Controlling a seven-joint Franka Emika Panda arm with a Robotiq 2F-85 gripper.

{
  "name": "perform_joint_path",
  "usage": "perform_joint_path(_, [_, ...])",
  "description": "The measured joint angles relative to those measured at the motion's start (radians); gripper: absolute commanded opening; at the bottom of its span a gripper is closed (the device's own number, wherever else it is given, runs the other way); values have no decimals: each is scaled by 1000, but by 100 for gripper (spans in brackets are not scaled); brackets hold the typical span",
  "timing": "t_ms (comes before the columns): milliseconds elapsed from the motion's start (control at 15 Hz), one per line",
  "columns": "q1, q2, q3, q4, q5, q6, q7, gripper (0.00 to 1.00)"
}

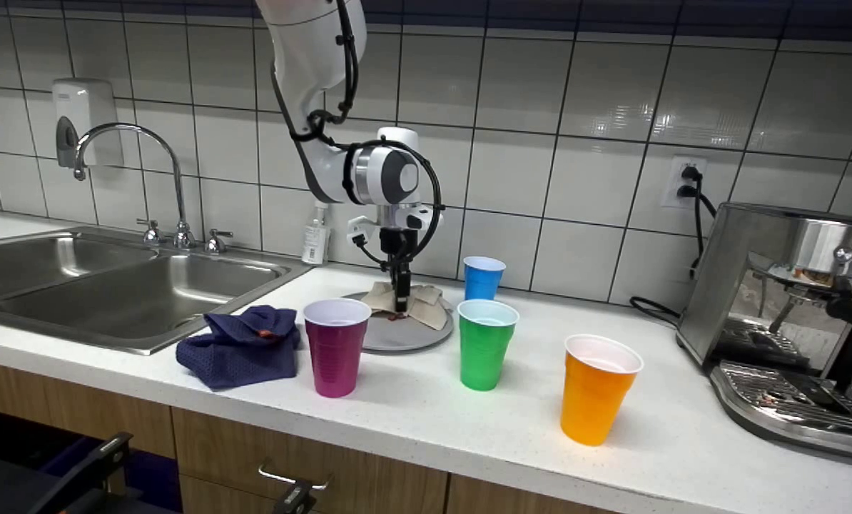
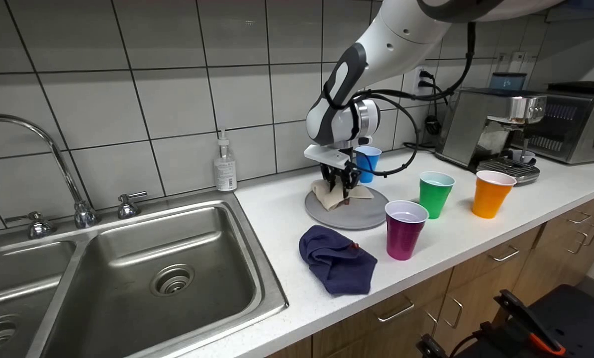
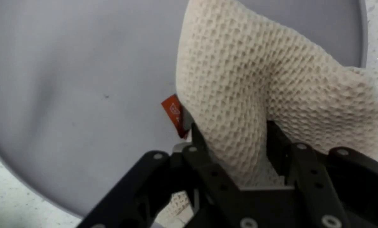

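- Marking sink (image 1: 140, 296) farthest left of the gripper (image 1: 400, 303), going by an exterior view; well apart.
- Left too, but nearer the camera: crumpled navy cloth (image 1: 237, 350), then upright maroon cup (image 1: 337, 357), closer in. Touching neither.
- Just left of the fingers (image 3: 204, 161) in the wrist view: small red scrap (image 3: 173, 109), lying on the gray plate (image 3: 65, 126), right beside the beige paper towel (image 3: 220, 63).
- Main relation, at the gripper itself: towel directly under and between the fingers, resting on the plate. Not off to one side.
- Long axis of the fold: running out through the gap, roughly square to the line joining both fingertips, tilting a bit left toward the far end in the wrist view. Spreading right past the right-hand fingertip as a loose flap.
- Tool state: standing part-way apart around the fold, seemingly in contact on both sides. Grasping the towel or only straddling it, cannot tell.
- Only one arm in view, so nearest by default.
- Right of the gripper: blue cup (image 1: 483, 282), farther from the camera; green cup (image 1: 487, 350), nearer; orange cup (image 1: 596, 396), further right; espresso machine (image 1: 726, 285), farthest right. Touching none of these.
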Motion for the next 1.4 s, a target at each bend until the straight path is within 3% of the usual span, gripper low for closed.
perform_joint_path(200, [1, 1, 0, 6, 0, 0, 0, 1])
perform_joint_path(1400, [28, -40, -1, -3, -3, -2, 0, 4])
